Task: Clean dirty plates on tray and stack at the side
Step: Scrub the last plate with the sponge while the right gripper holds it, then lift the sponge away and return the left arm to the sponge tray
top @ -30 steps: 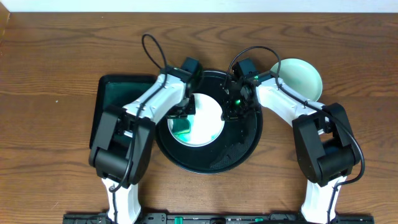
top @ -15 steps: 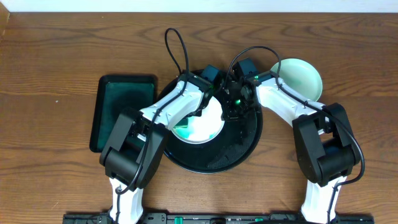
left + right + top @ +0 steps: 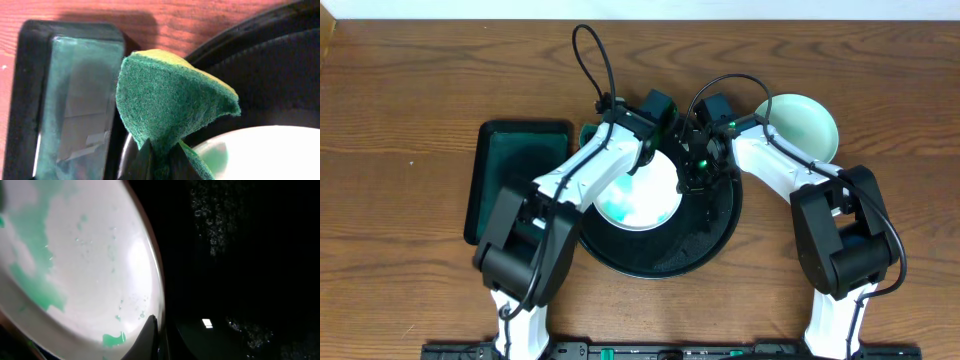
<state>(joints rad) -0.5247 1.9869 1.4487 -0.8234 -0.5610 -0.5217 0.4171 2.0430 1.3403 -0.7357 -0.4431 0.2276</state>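
A white plate (image 3: 638, 197) smeared with green lies over the large round black tray (image 3: 715, 235). My right gripper (image 3: 699, 170) is shut on its right rim; the right wrist view shows the plate (image 3: 75, 255) with the fingers (image 3: 150, 337) pinching its edge. My left gripper (image 3: 161, 161) is shut on a green sponge (image 3: 170, 105) with a yellow back, held above the tray's left rim (image 3: 250, 30), off the plate (image 3: 265, 155). From above, the sponge (image 3: 587, 131) peeks out behind the left arm, which hides the fingers. A pale green bowl (image 3: 802, 125) lies on the table right of the tray.
A rectangular black tray (image 3: 518, 180) with a wet green floor lies left of the round tray and also shows in the left wrist view (image 3: 75, 100). Both arms crowd over the round tray's far half. Water drops speckle the tray floor (image 3: 215, 225).
My left gripper has lifted the sponge off the plate's left part and carried it to the tray's far left rim. The right gripper has kept its hold on the plate's rim.
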